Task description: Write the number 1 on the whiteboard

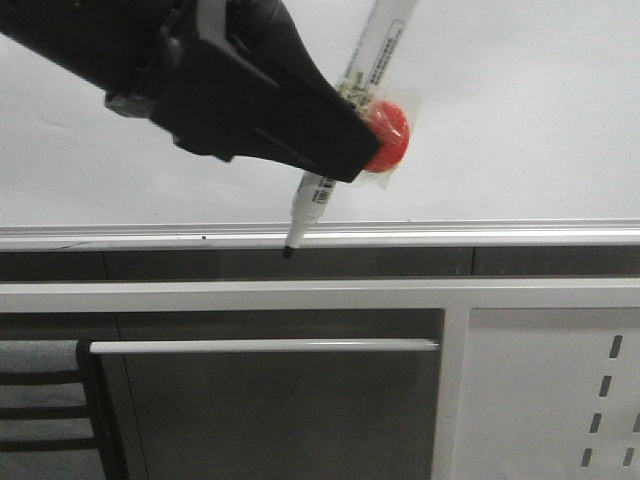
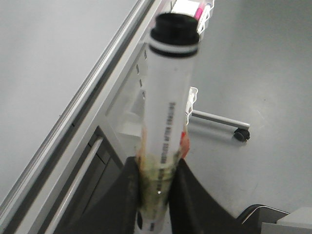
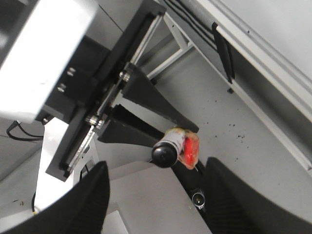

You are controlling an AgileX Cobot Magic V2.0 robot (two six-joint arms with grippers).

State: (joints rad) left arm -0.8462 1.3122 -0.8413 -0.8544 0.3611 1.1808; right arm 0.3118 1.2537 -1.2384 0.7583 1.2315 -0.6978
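Careful: left claw point(image 1: 345, 150) clamps marker point(image 1: 318, 190); tip hangs off whiteboard point(image 1: 500, 110) rail, so your stroke may miss. Right claw point(image 3: 156, 204) spread, empty.

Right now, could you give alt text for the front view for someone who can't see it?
A black tool grips a white marker, its black tip at the whiteboard's silver lower rail. No stroke shows on the board.
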